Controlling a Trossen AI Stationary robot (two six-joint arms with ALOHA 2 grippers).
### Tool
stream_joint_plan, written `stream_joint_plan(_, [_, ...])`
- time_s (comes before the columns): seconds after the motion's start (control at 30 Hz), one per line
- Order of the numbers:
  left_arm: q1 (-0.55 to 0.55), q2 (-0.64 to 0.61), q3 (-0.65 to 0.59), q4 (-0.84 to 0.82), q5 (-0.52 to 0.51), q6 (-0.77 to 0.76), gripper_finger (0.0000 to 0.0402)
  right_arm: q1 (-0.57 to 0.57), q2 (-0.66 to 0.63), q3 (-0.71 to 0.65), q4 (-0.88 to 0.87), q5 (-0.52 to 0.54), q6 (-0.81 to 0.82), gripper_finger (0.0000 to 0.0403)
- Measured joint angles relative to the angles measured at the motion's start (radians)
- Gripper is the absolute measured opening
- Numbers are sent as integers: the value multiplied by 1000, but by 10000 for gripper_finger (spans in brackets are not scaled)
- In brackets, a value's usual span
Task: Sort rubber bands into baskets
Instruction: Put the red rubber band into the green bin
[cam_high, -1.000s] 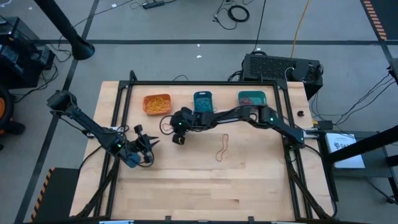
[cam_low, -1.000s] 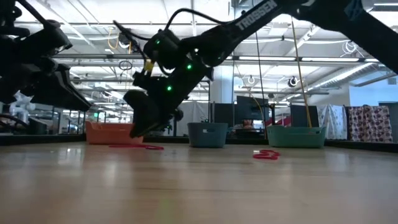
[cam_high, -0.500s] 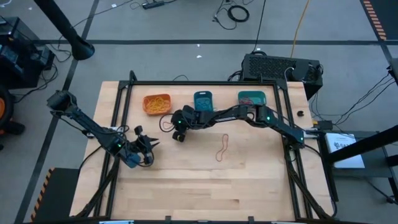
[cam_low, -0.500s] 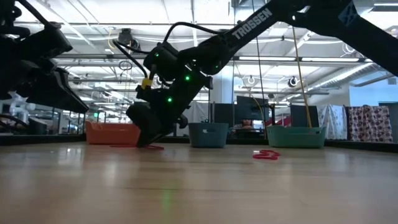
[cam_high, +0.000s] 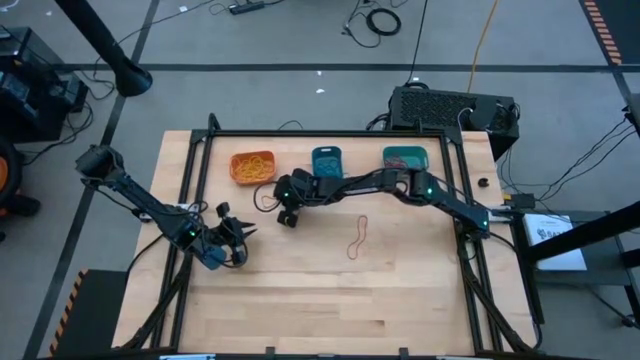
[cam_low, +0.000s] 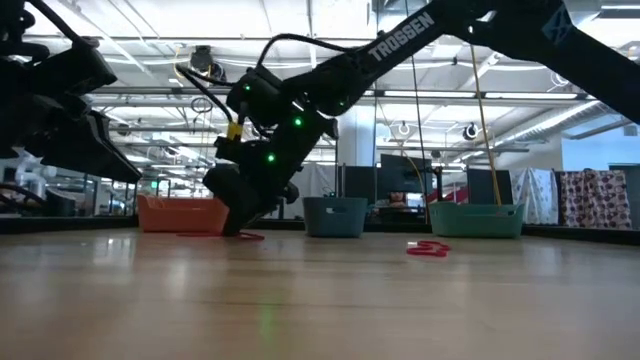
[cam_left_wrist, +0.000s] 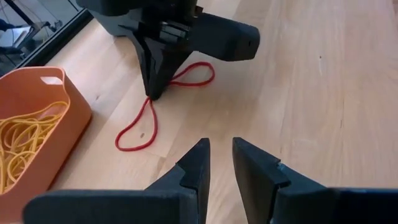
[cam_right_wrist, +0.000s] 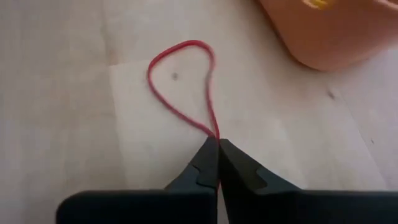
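Note:
A red rubber band (cam_left_wrist: 140, 127) lies on the table in front of the orange basket (cam_high: 252, 167), which holds yellow rubber bands (cam_left_wrist: 18, 140). My right gripper (cam_right_wrist: 217, 149) is down on this band and shut on it. A second red rubber band (cam_high: 358, 238) lies flat on the wood at mid-table. The blue basket (cam_high: 327, 162) and the teal basket (cam_high: 404, 158) stand along the far edge. My left gripper (cam_left_wrist: 221, 158) hovers near the table's left side, pointing at the scene, slightly open with nothing between its fingers. My right gripper pinches the red band at its waist (cam_right_wrist: 214, 132), where its two strands run together, between its two fingertips. The fingers slant down from the table's right side. The band lies slack on the table, one loop (cam_right_wrist: 180, 81) ahead of the fingers and one (cam_left_wrist: 193, 74) behind them.
A black metal frame (cam_high: 200, 160) rims the table. A black box (cam_high: 450, 105) and cables sit beyond the far edge. Bare wood stretches across the near half of the table (cam_high: 330, 300).
My right gripper has sunk to the tabletop, shifting slightly toward the orange basket, and has shut on the red band's middle. The band still lies on the table.

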Motion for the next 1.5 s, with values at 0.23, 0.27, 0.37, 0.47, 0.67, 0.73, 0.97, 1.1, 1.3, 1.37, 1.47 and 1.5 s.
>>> stream_joint_plan(0.23, [0, 0, 0, -1, 16, 0, 77, 35, -15, 207, -278, -24, -114, 1])
stream_joint_plan(0.27, [0, 0, 0, 0, 21, -1, 77, 35, -19, 244, -330, -23, -121, 1])
stream_joint_plan(0.37, [0, 1, 0, 10, 38, -2, 77, 27, -35, 332, -518, -21, -125, 1])
stream_joint_plan(0.47, [0, 2, 0, 29, 42, -24, 77, 16, -57, 396, -685, -24, -153, 0])
stream_joint_plan(0.67, [-2, 25, 0, 67, 46, -51, 77, -37, -139, 425, -1011, -37, -149, 0])
stream_joint_plan(0.73, [-2, 43, -1, 85, 55, -54, 77, -65, -159, 425, -1095, -4, -128, 0])
stream_joint_plan(0.97, [-6, 144, -1, 185, 98, -58, 77, -185, -228, 397, -1272, 110, -16, 0])
stream_joint_plan(1.1, [-16, 215, -1, 255, 102, -85, 77, -253, -311, 306, -1270, 120, -11, 0])
stream_joint_plan(1.3, [-35, 348, -1, 405, 107, -106, 77, -359, -490, -10, -1210, 125, 21, 0])
stream_joint_plan(1.37, [-42, 395, -1, 464, 120, -106, 77, -392, -574, -148, -1149, 126, 18, 0])
stream_joint_plan(1.47, [-48, 463, -1, 557, 123, -106, 77, -440, -696, -358, -1000, 126, -5, 0])
stream_joint_plan(1.5, [-48, 482, -1, 583, 124, -105, 77, -455, -734, -423, -948, 119, -15, 0])
